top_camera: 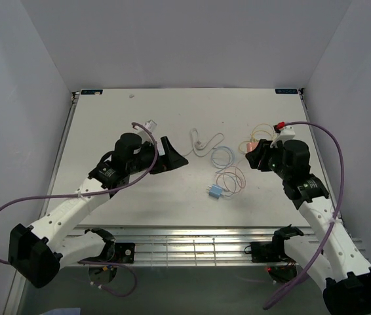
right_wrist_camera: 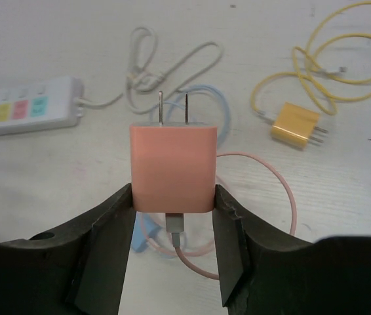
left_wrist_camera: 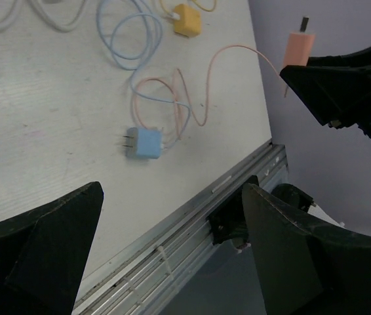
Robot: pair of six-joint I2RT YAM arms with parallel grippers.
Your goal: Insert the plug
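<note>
My right gripper (right_wrist_camera: 172, 198) is shut on a pink plug (right_wrist_camera: 172, 167). It grips the plug by its sides, prongs pointing forward, above the table. The plug's pink cable (right_wrist_camera: 284, 197) hangs down behind it. A white power strip (right_wrist_camera: 28, 105) with coloured switches lies ahead to the left in the right wrist view; I cannot make it out in the top view. There, the right gripper (top_camera: 257, 156) holds the pink plug (top_camera: 250, 146) at centre right. My left gripper (top_camera: 172, 157) is open and empty, and its wrist view shows the pink plug (left_wrist_camera: 298, 49) at upper right.
A blue plug (top_camera: 215, 191) with a blue cable lies mid-table, also in the left wrist view (left_wrist_camera: 141, 142). A yellow plug (right_wrist_camera: 295, 126) with a coiled yellow cable lies to the right. A white cable (top_camera: 202, 140) lies at centre. The table's near metal rail (left_wrist_camera: 192, 223) is below the left gripper.
</note>
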